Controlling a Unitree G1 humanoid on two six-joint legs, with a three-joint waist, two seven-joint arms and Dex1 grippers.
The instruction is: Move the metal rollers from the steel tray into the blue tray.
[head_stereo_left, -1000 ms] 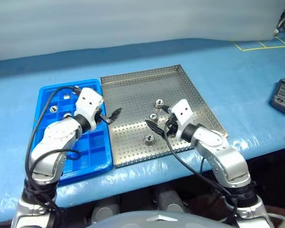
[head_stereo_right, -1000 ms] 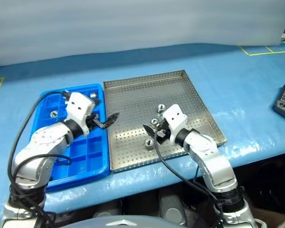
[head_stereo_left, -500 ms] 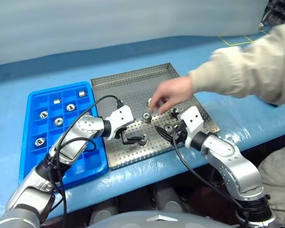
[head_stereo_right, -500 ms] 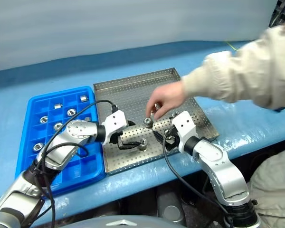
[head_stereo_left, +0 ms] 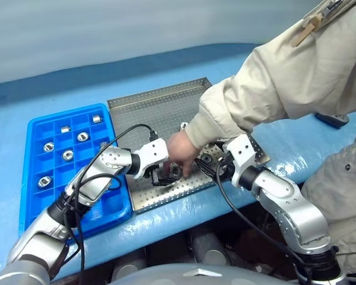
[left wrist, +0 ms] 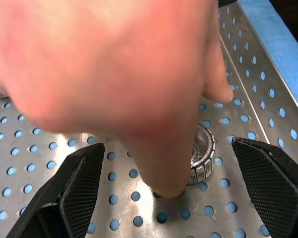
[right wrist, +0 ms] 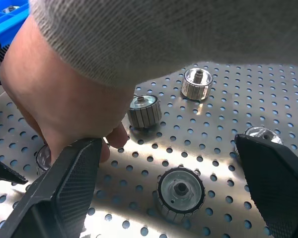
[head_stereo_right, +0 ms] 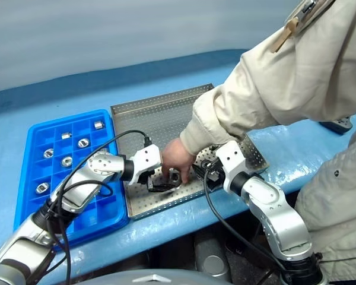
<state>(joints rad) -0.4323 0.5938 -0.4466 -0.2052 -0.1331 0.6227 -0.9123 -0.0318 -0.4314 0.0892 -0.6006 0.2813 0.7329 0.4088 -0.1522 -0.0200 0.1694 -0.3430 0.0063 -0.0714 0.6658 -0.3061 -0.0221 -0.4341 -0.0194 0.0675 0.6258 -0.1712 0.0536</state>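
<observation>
On the left, the blue tray (head_stereo_left: 35, 127) is holding several metal rollers (head_stereo_left: 67, 155). Beside it, over the steel tray (head_stereo_left: 143, 107), the left gripper (left wrist: 171, 186) is standing open around a roller (left wrist: 202, 158) that a person's hand (head_stereo_left: 179, 154) is touching. Rightward, the right gripper (right wrist: 174, 186) is hovering open above more rollers (right wrist: 180, 191).

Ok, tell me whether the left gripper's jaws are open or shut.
Open. The left gripper has its jaws spread wide either side of a metal roller, where a person's hand reaches in.
</observation>
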